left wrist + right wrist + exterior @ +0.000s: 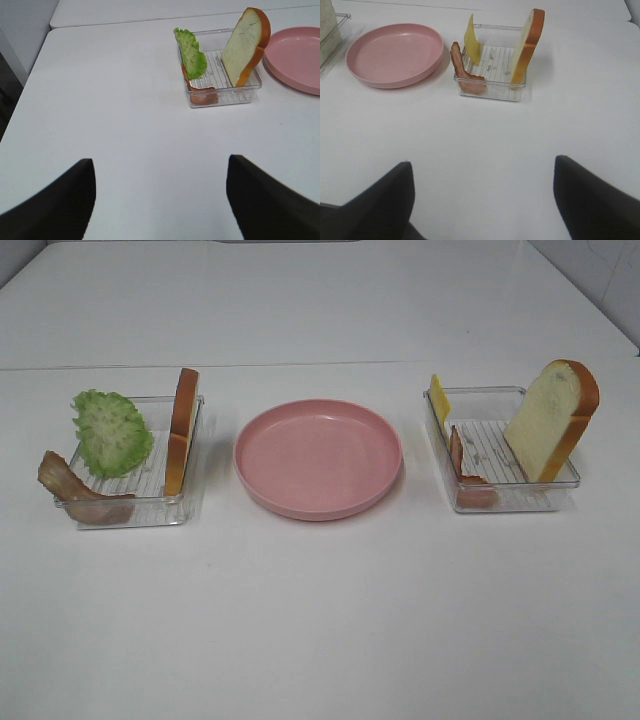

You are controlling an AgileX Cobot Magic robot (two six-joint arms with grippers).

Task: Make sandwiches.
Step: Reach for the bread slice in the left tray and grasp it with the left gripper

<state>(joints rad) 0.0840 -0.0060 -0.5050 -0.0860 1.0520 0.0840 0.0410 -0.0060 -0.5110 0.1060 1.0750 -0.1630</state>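
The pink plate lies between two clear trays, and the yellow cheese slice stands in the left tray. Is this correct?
Not quite. The yellow cheese slice stands in the right tray, not the left tray, as the exterior high view shows. The pink plate does lie between the two clear trays.

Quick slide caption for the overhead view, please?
Bare pink plate between left tray (lettuce, bacon, bread) and right tray (cheese, second bacon, second bread).
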